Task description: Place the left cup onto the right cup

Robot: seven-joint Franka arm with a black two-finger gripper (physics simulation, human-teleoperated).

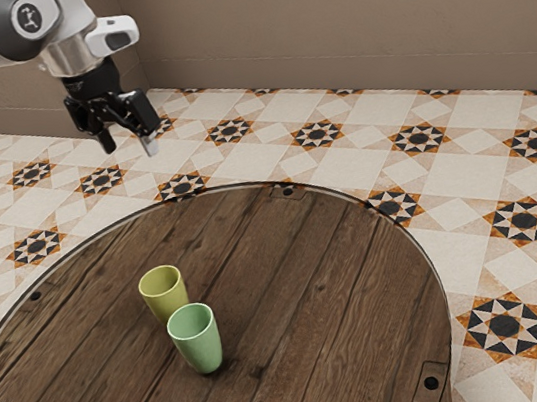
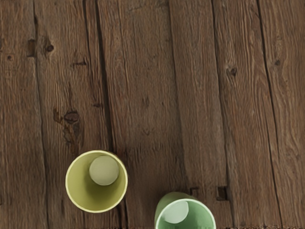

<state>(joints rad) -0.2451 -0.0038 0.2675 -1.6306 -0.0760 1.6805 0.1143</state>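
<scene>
Arm in from the exterior view's left, gripper (image 1: 128, 139) high beyond the table's (image 1: 312, 285) far edge, fingers spread and pointing down; yellow cup (image 1: 164, 292) and green cup (image 1: 195, 338) upright, side by side.

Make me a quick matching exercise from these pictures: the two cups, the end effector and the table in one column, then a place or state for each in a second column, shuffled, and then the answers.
Column one
1. yellow cup
2. green cup
3. end effector
4. table

Column two
A. round, made of dark wooden planks
B. open, raised high, holding nothing
C. upright, the cup nearer the exterior camera
D. upright, the cup farther back, toward the exterior view's left

Pairs: 1-D, 2-C, 3-B, 4-A
</scene>
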